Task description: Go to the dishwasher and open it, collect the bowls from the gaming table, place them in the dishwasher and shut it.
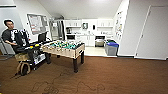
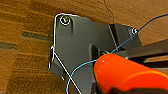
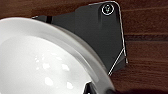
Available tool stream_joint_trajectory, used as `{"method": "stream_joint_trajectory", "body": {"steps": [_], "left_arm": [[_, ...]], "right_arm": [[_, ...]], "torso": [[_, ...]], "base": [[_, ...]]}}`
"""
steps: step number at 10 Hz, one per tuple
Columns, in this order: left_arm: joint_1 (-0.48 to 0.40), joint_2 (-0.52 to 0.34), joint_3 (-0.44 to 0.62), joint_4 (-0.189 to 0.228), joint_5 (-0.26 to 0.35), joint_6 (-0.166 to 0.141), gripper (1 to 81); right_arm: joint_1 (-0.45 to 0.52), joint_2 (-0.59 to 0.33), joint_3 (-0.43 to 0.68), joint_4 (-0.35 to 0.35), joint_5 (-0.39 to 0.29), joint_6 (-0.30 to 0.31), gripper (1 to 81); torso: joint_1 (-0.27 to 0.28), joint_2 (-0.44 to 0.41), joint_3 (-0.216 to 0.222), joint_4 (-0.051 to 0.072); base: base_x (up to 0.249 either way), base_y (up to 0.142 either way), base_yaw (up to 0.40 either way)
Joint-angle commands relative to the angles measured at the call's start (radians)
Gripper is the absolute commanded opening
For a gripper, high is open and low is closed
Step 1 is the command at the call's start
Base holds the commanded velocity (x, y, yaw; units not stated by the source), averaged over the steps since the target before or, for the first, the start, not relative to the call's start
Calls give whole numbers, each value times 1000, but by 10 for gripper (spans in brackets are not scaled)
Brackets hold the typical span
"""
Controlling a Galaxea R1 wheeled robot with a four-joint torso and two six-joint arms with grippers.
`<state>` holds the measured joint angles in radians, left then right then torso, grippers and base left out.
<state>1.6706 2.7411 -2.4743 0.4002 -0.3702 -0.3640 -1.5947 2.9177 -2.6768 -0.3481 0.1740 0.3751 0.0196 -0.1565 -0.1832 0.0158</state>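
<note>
Room: the head view looks across a brown carpet (image 1: 105,77) toward a small white kitchen at the far end.
Football desk: the table-football desk (image 1: 63,48) stands on the carpet left of centre, green field on top, dark legs below; too small to tell whether any bowl lies on it.
Dishwasher: a steel-fronted dishwasher (image 1: 99,41) sits low in the far kitchen run, between white cabinets (image 1: 85,40); too far off to tell whether its door is open or closed.
Bins: a grey bin with a blue lid (image 1: 111,48) stands on the pale kitchen floor, right of the football desk and near the white wall.
Person: a person (image 1: 12,37) in dark clothes stands at the left, beside a cart (image 1: 32,56) loaded with gear, just left of the football desk.
Cables: thin dark cables (image 1: 53,86) loop over the carpet in the foreground.
Orange bowl: in the left wrist view an orange bowl (image 2: 130,75) shows large and close, over the robot's dark plate, with a blue wire (image 2: 75,75) crossing behind.
White bowl: in the right wrist view a glossy white bowl (image 3: 42,62) shows large and close, its rim lying over the dark plate.
Left tool: I cannot tell how far open it is, nor whether it has hold of the orange bowl.
Right tool: I cannot tell how far open it is, nor whether it has hold of the white bowl.
</note>
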Motion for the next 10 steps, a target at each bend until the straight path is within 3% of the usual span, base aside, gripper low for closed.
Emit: {"method": "stream_joint_trajectory", "body": {"steps": [1,6,10], "left_arm": [[-22,-21,3,12,36,2,10],[-22,-15,3,17,36,5,10],[-22,-13,3,19,36,5,10]], "right_arm": [[44,-15,0,-11,-30,1,10],[41,-13,3,-12,-30,-4,10],[44,-12,3,-12,-30,-8,10]], "torso": [[0,0,0,0],[0,0,0,0],[-3,-2,1,0]], "base": [[0,0,0],[0,0,0],[112,0,0]]}}
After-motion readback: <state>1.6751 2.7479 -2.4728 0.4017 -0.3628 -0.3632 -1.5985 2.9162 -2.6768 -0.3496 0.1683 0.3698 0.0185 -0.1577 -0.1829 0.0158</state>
